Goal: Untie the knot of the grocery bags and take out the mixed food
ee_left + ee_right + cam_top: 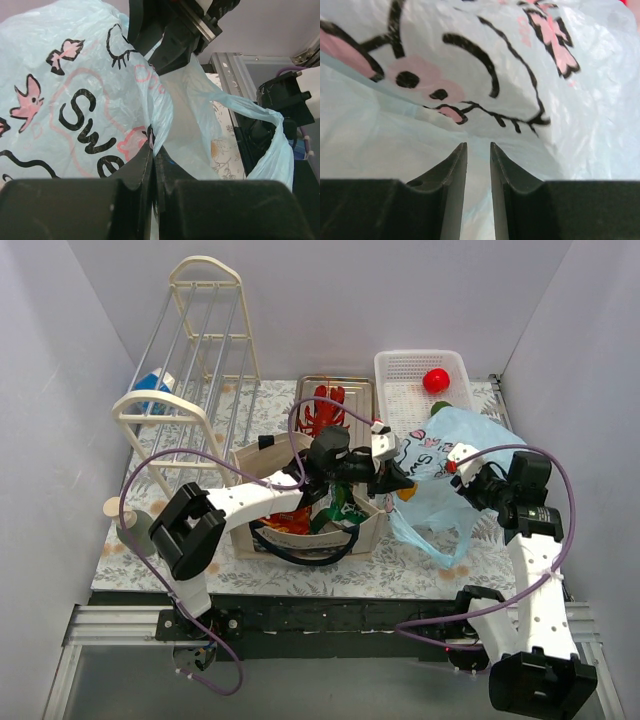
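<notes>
– Right, bag first. Where does it sit?

– Light-blue bag (450,445) is bunched up on the right half of the worktop (420,560). It is just beside the beige tote (372,530) and in front of the white basket (400,365). Thin film, crinkled and half see-through. Print is black lettering, eyelashes and pink bows.

– Why does it stand raised rather than slumped?

– Left claw (153,150) is pressed together on a fold of the bag's rim and keeps that side lifted. My reading is that it serves as an anchor, so the other arm can work at the mouth. Right claw (478,150) is at the bag's far side, its fingers parted by a narrow slit with film close in front. Cannot tell whether any film lies in the slit.

– Knot?

– A twisted handle strand (270,117) runs off to the right in the left wrist view. No tight knot shows, but I cannot tell if it is fully undone.

– Food?

– Red apple (435,380) lies in the basket. A small green fruit (441,408) is at the basket's near edge, partly hidden by the bag. Red toy lobster (322,410) rests on a tray (362,390) behind the tote. Doritos bag (290,523) and green snack bag (345,502) sit inside the tote, under the left arm. I judge those two are already out of the light-blue bag.
</notes>
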You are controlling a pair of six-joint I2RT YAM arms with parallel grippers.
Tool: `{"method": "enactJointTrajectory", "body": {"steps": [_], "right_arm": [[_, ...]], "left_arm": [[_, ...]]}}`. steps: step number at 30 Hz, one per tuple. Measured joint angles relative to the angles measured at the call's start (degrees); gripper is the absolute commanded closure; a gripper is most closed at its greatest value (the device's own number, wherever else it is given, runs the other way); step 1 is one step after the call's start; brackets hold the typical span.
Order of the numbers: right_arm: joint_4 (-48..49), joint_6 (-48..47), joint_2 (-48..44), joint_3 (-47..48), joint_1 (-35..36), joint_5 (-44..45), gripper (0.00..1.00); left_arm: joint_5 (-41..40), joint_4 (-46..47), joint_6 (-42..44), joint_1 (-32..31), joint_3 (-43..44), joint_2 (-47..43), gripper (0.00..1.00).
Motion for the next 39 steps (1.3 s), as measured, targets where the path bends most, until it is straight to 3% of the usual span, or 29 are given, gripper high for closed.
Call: {"method": "enactJointTrajectory", "body": {"steps": [10,19,26,36,38,39], "right_arm": [[-3.96,-0.28,10.99,1.38,4.37,-11.37,0.71],[-0.94,6.6,17.73,2.08,14.71,-8.09,0.51],[7.63,18.62,25.7,1.4,14.84,0.79,0.46],[12.92,30.91,39.23,7.28,14.86,1.29,0.32],[14.16,33.44,40.94,7.56,14.86,0.74,0.21],[14.69,34.58,41.83,7.63,14.99,0.46,0.2]], "left_arm": [[-5.99,2.01,-0.96,-0.35,-1.88,-1.05,1.0],[-14.93,4.68,-11.41,-0.33,-3.32,-1.05,1.0],[-17.38,5.22,-18.82,0.79,-4.28,-0.46,1.0],[-16.24,7.87,-26.12,3.98,-4.87,1.86,1.0],[-15.69,8.35,-26.71,4.24,-5.18,1.99,1.0],[-15.41,8.68,-26.91,4.31,-5.4,2.03,1.0]]}}
